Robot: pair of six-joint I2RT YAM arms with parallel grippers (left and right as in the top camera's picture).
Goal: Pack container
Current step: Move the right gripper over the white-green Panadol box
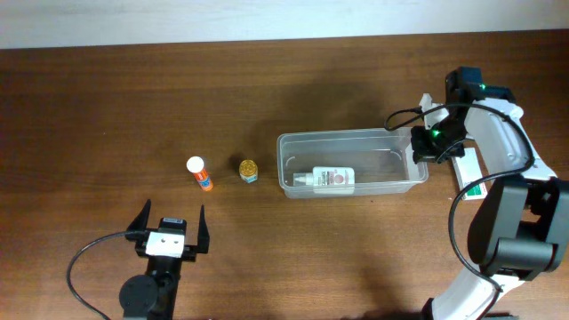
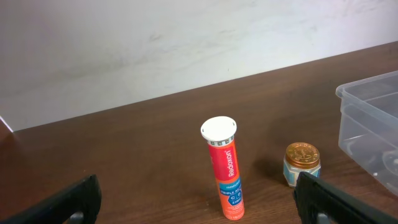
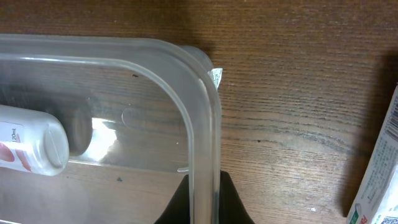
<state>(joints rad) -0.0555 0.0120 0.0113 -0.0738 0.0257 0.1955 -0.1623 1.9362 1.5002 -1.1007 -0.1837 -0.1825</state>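
The clear plastic container (image 1: 293, 142) sits mid-table with a white bottle (image 1: 327, 179) lying inside; the bottle also shows in the right wrist view (image 3: 34, 143). My right gripper (image 1: 420, 148) is shut on the container's right rim (image 3: 208, 124), one finger on each side of the wall (image 3: 204, 199). An orange tube with a white cap (image 1: 200, 173) stands left of the container, and a small gold-lidded jar (image 1: 248, 169) sits between them. My left gripper (image 1: 169, 229) is open and empty in front of the tube (image 2: 225, 168) and the jar (image 2: 301, 163).
A white and green box (image 1: 469, 171) lies on the table right of the container, under the right arm; its edge shows in the right wrist view (image 3: 379, 174). The container's corner shows at the right of the left wrist view (image 2: 370, 118). A pale wall borders the table's far edge.
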